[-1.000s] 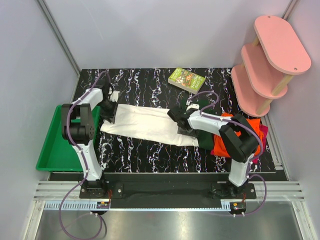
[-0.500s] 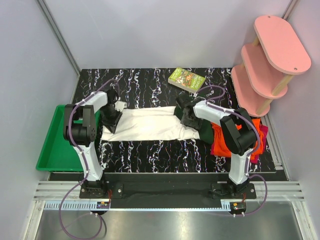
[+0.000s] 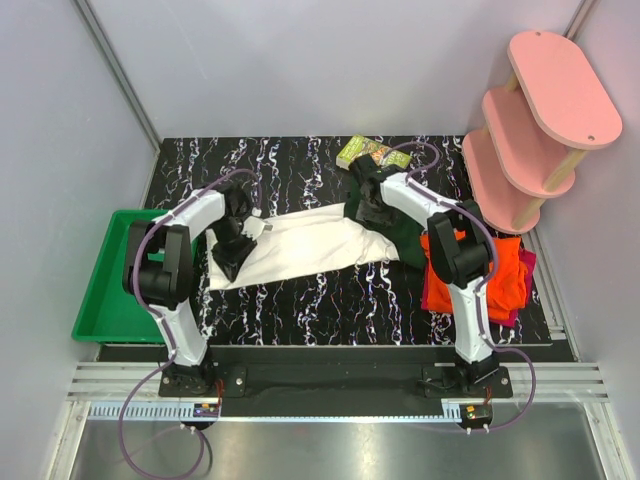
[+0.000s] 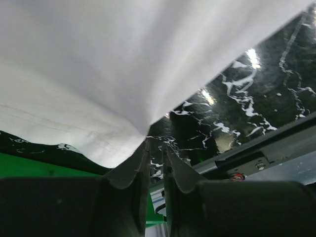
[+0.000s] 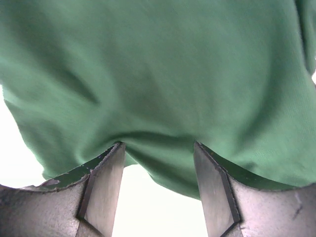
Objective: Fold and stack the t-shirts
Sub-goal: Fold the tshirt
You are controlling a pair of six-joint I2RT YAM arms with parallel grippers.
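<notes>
The cream-white t-shirt point(image 3: 310, 245) lies across the middle of the table, a dark green t-shirt at the right end. My left gripper point(image 3: 226, 265) sits at the white shirt's near-left corner. In the left wrist view its jaws point(image 4: 155, 143) are nearly together, and the taut white cloth point(image 4: 123, 64) fans out from their tips. My right gripper point(image 3: 372, 212) rests on the green t-shirt. Its jaws point(image 5: 158, 148) stand wide, tips against the green cloth point(image 5: 158, 74), which sags between them. The orange t-shirt point(image 3: 505, 265) lies at the right on the magenta one point(image 3: 432, 292).
A small green book point(image 3: 362, 150) lies at the back, partly hidden by the right arm. A green tray point(image 3: 105, 290) sits off the table's left edge. A pink three-tier shelf point(image 3: 540, 110) stands at the back right corner.
The right gripper moved toward the back and the green t-shirt went with it. The left gripper moved right and nearer, its jaws narrowing. The white shirt now lies shorter and slanted.
</notes>
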